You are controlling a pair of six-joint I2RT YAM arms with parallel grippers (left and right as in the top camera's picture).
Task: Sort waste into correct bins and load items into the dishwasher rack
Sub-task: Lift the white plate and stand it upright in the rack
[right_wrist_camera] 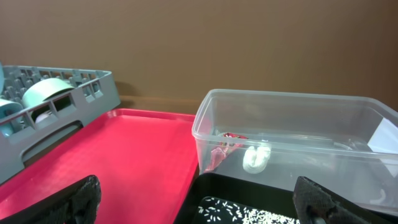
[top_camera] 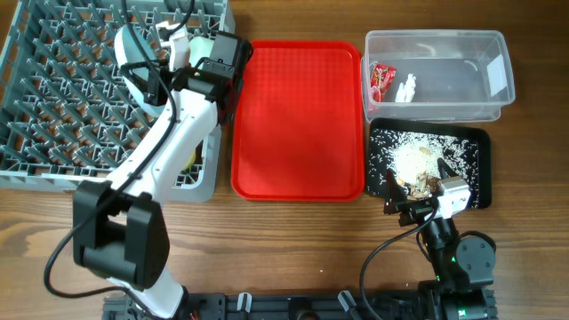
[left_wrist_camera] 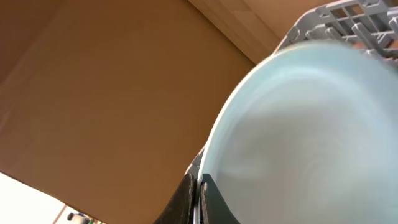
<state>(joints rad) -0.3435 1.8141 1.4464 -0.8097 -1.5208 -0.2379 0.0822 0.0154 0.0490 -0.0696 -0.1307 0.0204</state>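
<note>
My left gripper (top_camera: 164, 40) is shut on the rim of the pale blue plate (left_wrist_camera: 311, 137) and holds it on edge over the right part of the grey dishwasher rack (top_camera: 53, 98). Its fingertips (left_wrist_camera: 198, 183) pinch the rim. A pale blue bowl (right_wrist_camera: 46, 93) sits in the rack, and the yellow cup (top_camera: 189, 160) shows partly under the arm. My right gripper (top_camera: 418, 200) is open and empty at the front edge of the black tray (top_camera: 480, 169), which holds rice crumbs (top_camera: 413, 160) and brown scraps (top_camera: 428, 185). The clear tub (top_camera: 436, 76) holds the red wrapper (top_camera: 382, 78) and white bits (top_camera: 407, 87).
The larger red tray (top_camera: 298, 116) lies between the rack and the two bins, with nothing on it. The right wrist view shows the red tray (right_wrist_camera: 124, 162), the tub's near corner (right_wrist_camera: 205, 124) and the rack's side wall (right_wrist_camera: 74, 118). A brown wall stands behind.
</note>
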